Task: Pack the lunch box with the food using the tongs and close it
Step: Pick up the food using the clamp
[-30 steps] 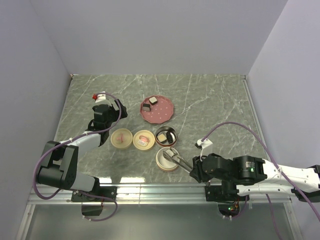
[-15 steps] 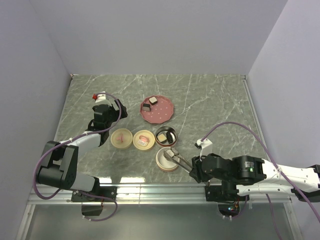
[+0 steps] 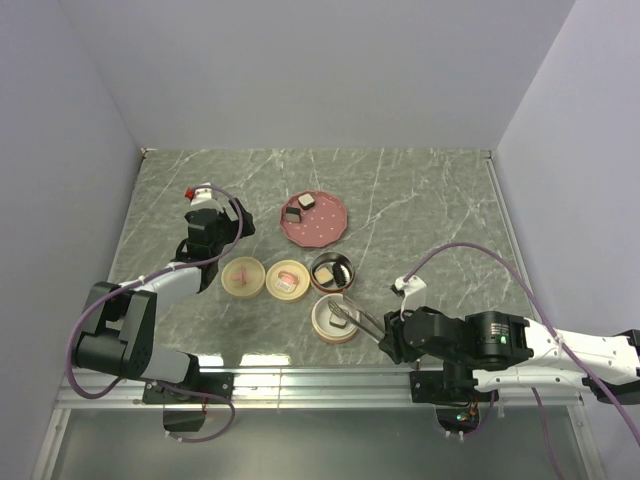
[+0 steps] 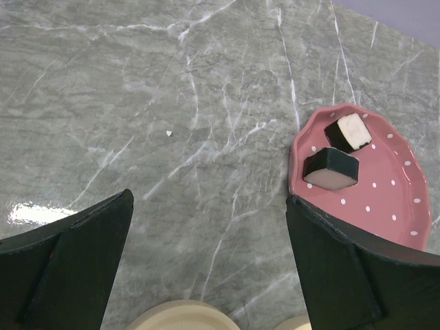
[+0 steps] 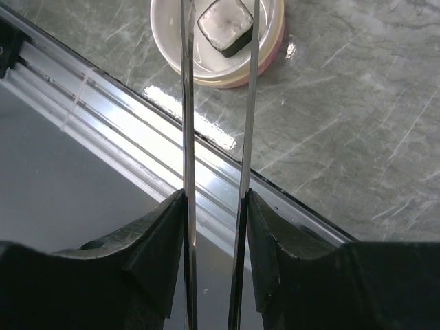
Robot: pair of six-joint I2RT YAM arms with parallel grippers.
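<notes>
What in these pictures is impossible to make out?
- Right wrist view: the tongs run past the top edge, so their tips, and any contact with the sushi block, are unseen.
- Top view: the dark round container's contents are too small to identify.
- Left wrist view: the pink plate is partly hidden by a dark finger.

Smooth grey marble-look worktop (image 3: 430,210) with slight sheen; tongs (image 5: 184,103) of polished bright metal; glossy pink plate (image 4: 392,206), white-dotted.

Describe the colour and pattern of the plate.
The plate is pink with small white dots, clearest in the left wrist view.
</notes>
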